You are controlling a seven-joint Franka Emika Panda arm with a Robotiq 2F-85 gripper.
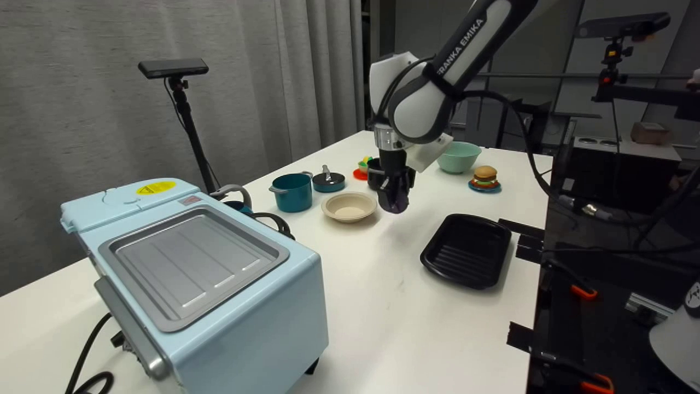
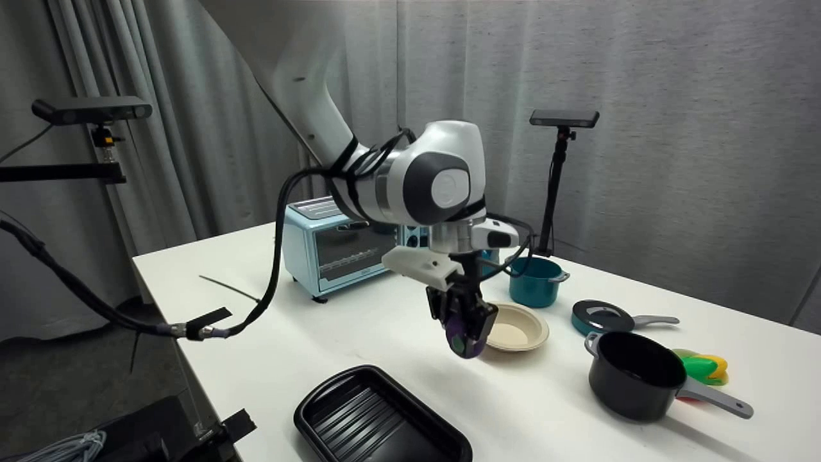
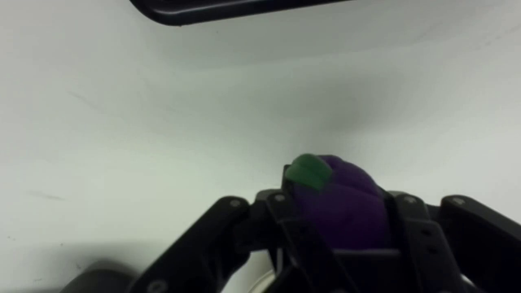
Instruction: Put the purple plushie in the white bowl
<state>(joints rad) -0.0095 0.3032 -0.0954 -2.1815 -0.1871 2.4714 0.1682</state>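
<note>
The black two-fingered gripper (image 3: 338,199) is narrowed around the small, roundish, soft purple plushie (image 3: 350,215), which carries a green patch; the fingers (image 3: 411,213) press on both its sides. The gripper hangs over the white tabletop (image 1: 383,290), pointing down, with the plushie at its tip, apart from the surface. Just beside the gripper and lower sits the shallow, round, cream-white bowl (image 1: 349,212) with a tan inside. The black, rectangular, ribbed tray (image 1: 466,249) lies near the gripper, on the side away from the bowl. The round teal pot (image 1: 294,194) stands beyond the bowl from the gripper. The pale blue, box-shaped toaster oven (image 2: 353,251) stands well apart from the gripper; across the gripper from it is the deep, dark, long-handled saucepan (image 2: 628,388).
</note>
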